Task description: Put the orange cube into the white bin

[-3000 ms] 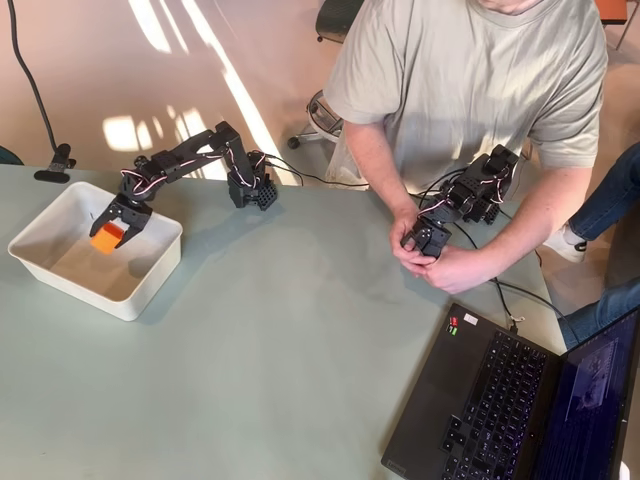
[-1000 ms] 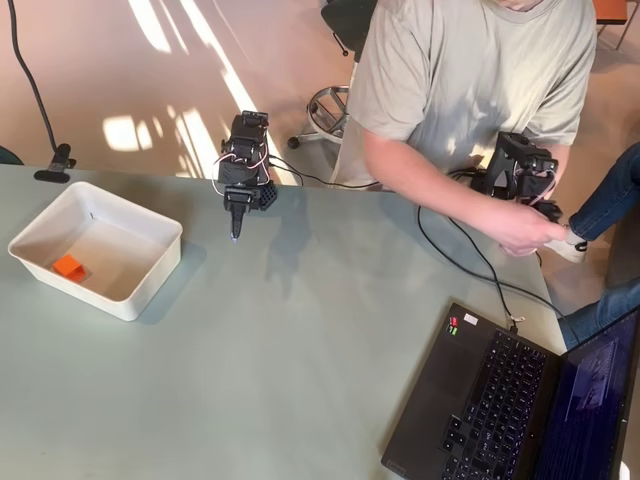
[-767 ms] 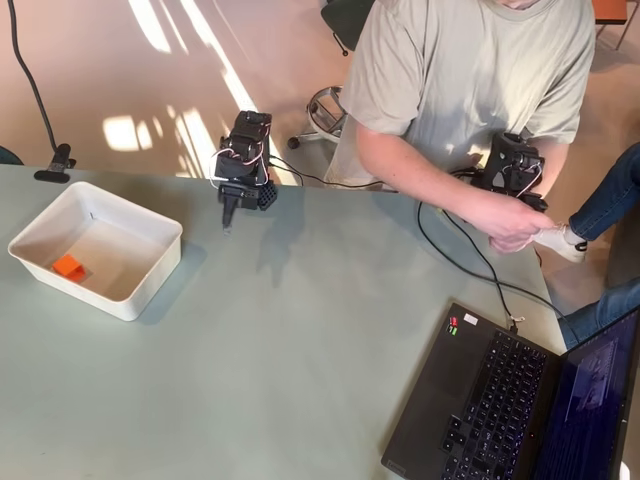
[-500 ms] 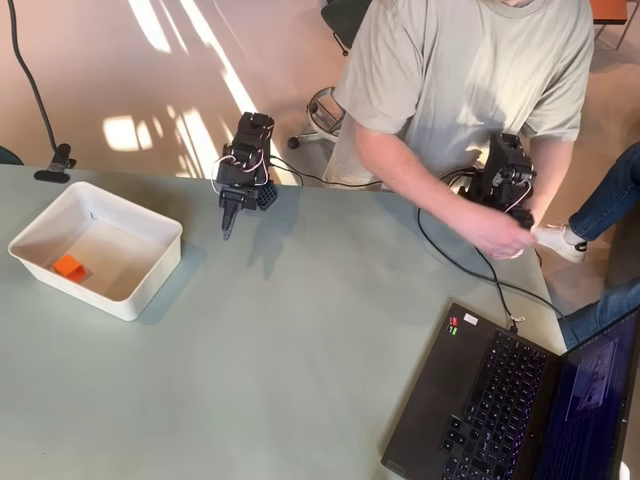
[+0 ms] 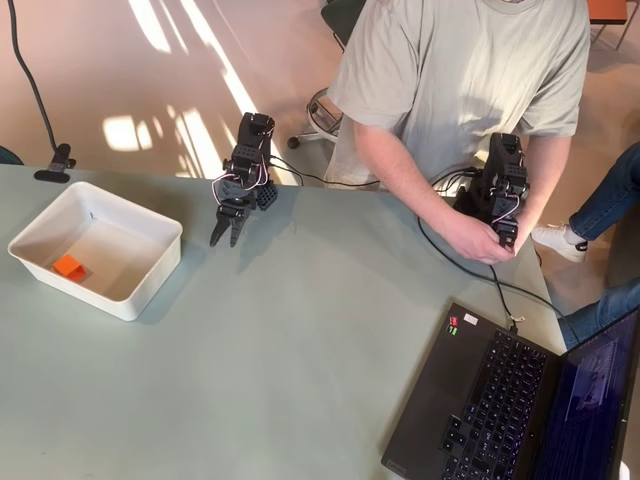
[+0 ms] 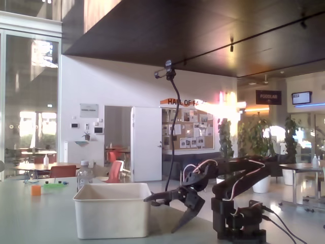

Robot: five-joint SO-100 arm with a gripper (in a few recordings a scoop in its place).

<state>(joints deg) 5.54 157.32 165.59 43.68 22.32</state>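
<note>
- Progress: the orange cube [image 5: 69, 267] lies inside the white bin [image 5: 150, 283], so the placing step reads as done. Judging from this layout alone, nothing of the task appears left except parking the arm.
- Cube position: in the overhead view the cube rests on the bin floor in the near-left corner, close to the left wall, apart from the gripper.
- Bin contents: the bin holds 1 item, the cube; the remaining floor is bare. In the fixed view the bin's side wall [image 6: 111, 218] hides its interior, so the contents cannot be checked there.
- Bin position: it stands on the left part of the table [image 5: 300, 380], upright, with its rim clear of the arm.
- Gripper [image 5: 225, 233]: in the overhead view it hangs over the table to the right of the bin, near the arm's base at the far edge, well apart from the cube. In the fixed view the gripper [image 6: 167, 211] sits just right of the bin.
- Finger state: the 2 fingers are spread and grasp nothing.
- Surroundings: a laptop [image 5: 520, 400] sits at the near-right corner, away from the bin.
</note>
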